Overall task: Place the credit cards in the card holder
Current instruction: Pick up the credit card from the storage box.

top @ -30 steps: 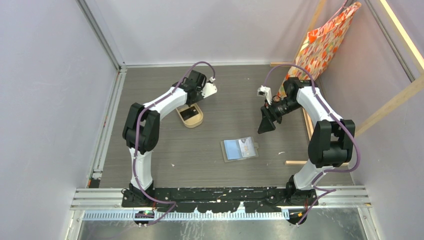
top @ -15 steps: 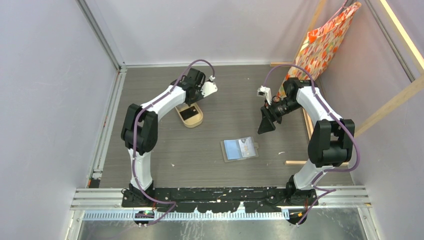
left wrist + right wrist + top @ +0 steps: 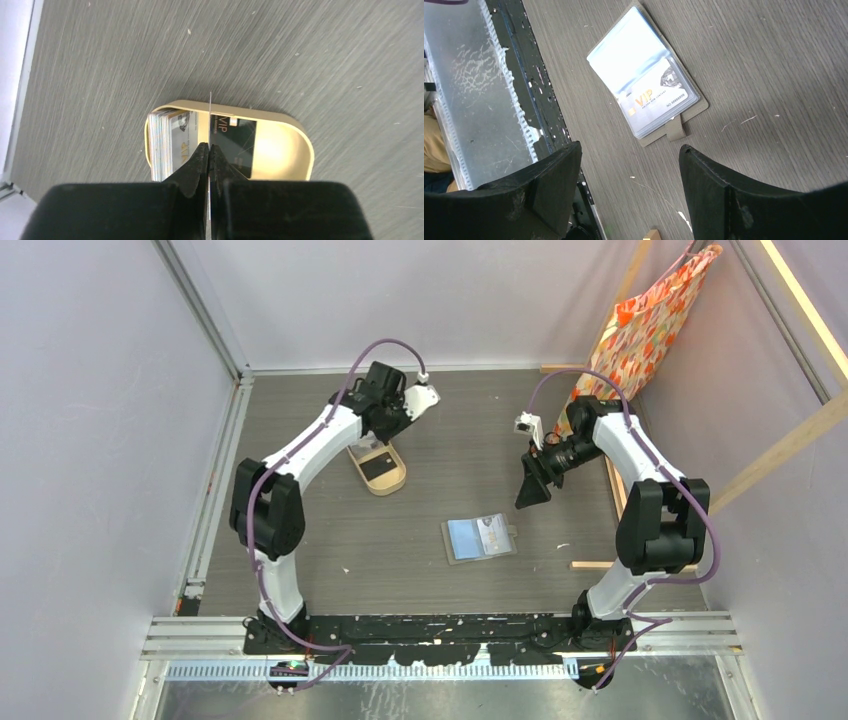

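Right now the credit cards [image 3: 167, 142] are mostly sitting in a stack at one end of the tan tray [image 3: 300, 137], and a black card [image 3: 235, 140] lettered VIP is lying flat on the tray floor just beside that stack. One thin card [image 3: 210, 105] is standing edge-on to my left wrist camera (I am seeing it only as a fine pale line). The left gripper [image 3: 209, 149] is pinching it directly above the tray, jaws closed tight on its near edge. I cannot tell whether the card's far edge is touching anything below.

The card holder [image 3: 639, 75] is lying open and flat on the grey wood-grain table [image 3: 774, 60]. In the overhead view it is lying well apart from the tray, nearer the arms' bases and between the two arms. Its clear bluish sleeves [image 3: 624, 50] are facing up. A pale card [image 3: 656, 102] with gold VIP lettering is showing inside the sleeve at the end nearer the snap tab [image 3: 675, 129], which is sticking out past the holder's edge onto the table.

The right gripper [image 3: 629, 150] is hanging above the table, beyond the holder and to its right, jaws spread wide with only bare table between them. The holder is sitting clear of both fingers in the right wrist view. An orange patterned bag [image 3: 655, 325] is hanging at the far right corner.
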Robot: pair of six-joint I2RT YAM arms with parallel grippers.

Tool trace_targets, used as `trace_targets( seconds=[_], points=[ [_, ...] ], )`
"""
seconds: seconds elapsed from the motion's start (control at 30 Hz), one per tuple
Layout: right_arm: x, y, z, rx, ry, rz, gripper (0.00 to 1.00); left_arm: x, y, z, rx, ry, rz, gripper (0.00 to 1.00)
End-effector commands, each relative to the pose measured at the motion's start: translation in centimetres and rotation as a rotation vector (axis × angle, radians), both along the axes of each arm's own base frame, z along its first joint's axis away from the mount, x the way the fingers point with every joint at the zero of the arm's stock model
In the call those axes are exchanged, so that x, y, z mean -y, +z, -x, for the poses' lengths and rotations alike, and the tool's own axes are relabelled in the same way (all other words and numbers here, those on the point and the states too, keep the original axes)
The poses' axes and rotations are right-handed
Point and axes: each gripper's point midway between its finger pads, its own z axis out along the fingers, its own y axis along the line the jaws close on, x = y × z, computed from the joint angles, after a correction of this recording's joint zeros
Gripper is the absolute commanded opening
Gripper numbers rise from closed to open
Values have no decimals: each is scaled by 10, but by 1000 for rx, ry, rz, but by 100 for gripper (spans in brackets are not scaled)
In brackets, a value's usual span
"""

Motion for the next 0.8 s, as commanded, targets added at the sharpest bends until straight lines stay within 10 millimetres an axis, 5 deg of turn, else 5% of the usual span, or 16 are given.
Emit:
trace_targets(
  seconds=[0.0,0.4,0.57,0.77],
  points=[
    [-3,16,2,55,-16,-32,76,34,62,18,20,-2,242,0],
    [-23,58,6,163,-173,-188,77,123,119,114,-427,46,1233,0],
    [-43,85,4,115,-298,-393,79,126,128,124,-579,148,1628,0],
    [-49,89,-11,-20,-447,-485,78,157,139,135,-651,92,1782,0]
  ],
)
